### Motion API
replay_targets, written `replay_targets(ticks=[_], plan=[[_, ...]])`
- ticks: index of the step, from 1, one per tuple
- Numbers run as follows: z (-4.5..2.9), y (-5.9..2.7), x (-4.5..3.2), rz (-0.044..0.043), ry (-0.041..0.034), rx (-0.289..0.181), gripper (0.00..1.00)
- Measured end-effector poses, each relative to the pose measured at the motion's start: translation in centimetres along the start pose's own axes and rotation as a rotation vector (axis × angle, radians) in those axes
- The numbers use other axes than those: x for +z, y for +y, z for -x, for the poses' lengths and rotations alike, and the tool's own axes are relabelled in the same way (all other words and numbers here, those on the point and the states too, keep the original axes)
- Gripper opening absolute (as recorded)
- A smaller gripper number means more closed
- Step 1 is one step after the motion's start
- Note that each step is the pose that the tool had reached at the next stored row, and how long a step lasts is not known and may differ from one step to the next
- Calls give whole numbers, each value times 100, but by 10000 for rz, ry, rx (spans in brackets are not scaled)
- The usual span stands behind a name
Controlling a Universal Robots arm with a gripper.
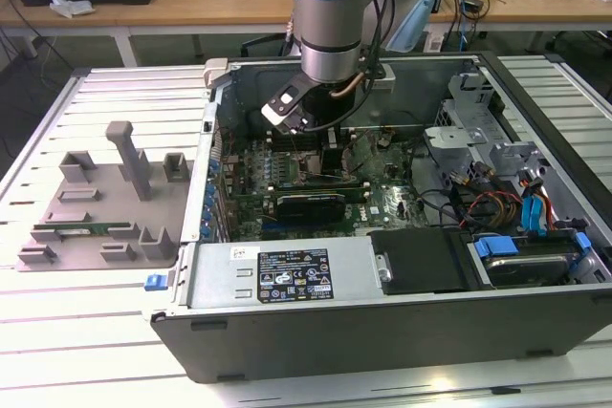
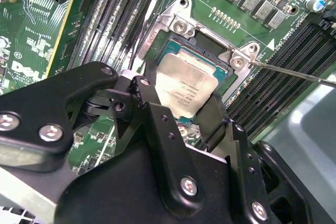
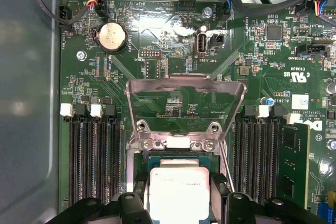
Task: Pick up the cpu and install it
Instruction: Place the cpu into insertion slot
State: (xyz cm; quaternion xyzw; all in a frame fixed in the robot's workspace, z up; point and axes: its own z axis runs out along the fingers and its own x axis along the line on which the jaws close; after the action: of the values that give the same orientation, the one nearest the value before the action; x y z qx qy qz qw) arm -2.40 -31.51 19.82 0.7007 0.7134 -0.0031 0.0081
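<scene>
One open computer case [image 1: 382,332] lies on its side on the slatted table [image 1: 535,74], and it is the largest container here. It holds the motherboard [image 3: 157,40], a black graphics card [image 1: 311,203], and cable bundles and drive bays toward the exterior view's right. The robot arm [image 1: 330,16] reaches down into the case from above.

On the exterior view's left, well apart from the case, sits a gray fixture tray [image 1: 57,236]. A long green memory stick [image 1: 81,230] lies in one of its slots, and its other pockets look bare.

On the motherboard, the socket [image 2: 210,40] stands uncovered between banks of memory slots [image 3: 92,156], with its metal load plate [image 3: 186,85] swung up and back.

In both wrist views the gripper [image 2: 178,100] [image 3: 178,190] has its jaws closed on two opposite edges of the cpu [image 2: 186,90] [image 3: 178,192], holding it right over the socket. A dark gap shows along the socket's far side, and the chip looks slightly tilted.

I judge the pick-up done and the install about half way. The chip is at the socket but not clearly seated, and I cannot tell whether it touches the bed. The load plate is not yet closed.
</scene>
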Motion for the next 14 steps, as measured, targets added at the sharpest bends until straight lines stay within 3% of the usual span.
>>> replay_targets(ticks=[2, 3, 9, 14], plan=[[0, 0, 0, 0, 0, 0, 55], [0, 0, 0, 0, 0, 0, 62], [-1, 2, -5, 0, -1, 0, 62], [1, 2, -98, 0, 0, 0, 62]])
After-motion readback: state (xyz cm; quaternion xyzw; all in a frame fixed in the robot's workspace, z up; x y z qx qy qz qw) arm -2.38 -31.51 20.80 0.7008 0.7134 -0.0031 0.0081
